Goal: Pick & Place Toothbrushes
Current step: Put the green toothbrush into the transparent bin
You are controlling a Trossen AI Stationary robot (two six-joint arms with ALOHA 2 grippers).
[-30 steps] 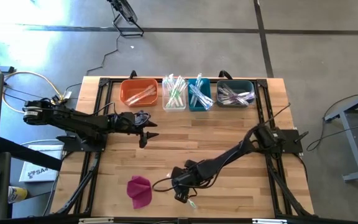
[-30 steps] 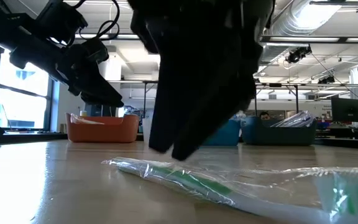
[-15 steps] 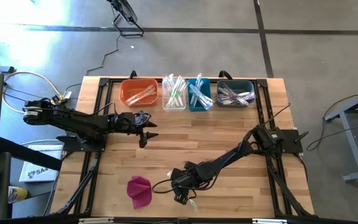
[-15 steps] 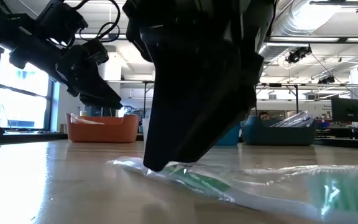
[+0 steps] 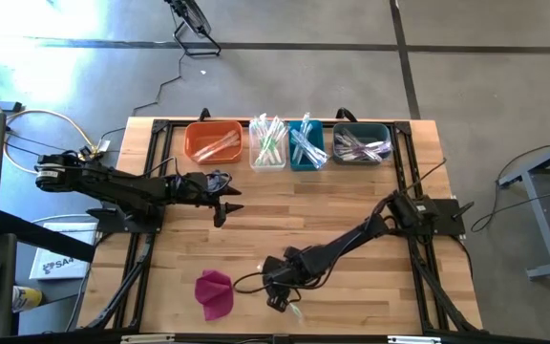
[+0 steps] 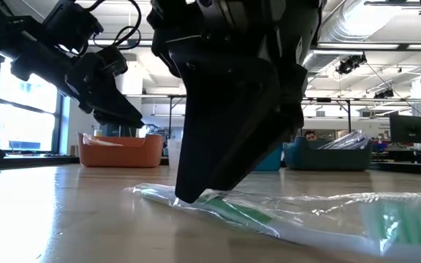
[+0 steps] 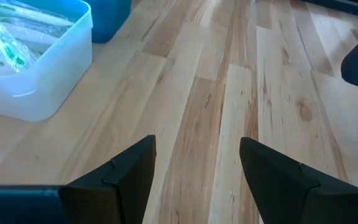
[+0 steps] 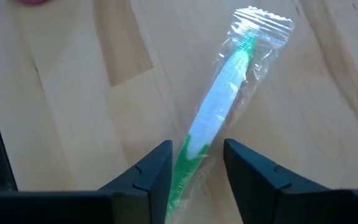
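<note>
Where things are hidden: in the low view the right end effector (image 6: 196, 191) blocks a small part of the wrapped green toothbrush (image 8: 213, 127), its far end cut off.
Right end effector: fingers either side of the handle, not yet closed.
Left end effector (image 5: 220, 204): open, hovering mid-surface.
Surface (image 5: 351, 205): pale wood planks; four bins (image 5: 286, 143) of toothbrushes along the back edge.
Room: open workshop.
</note>
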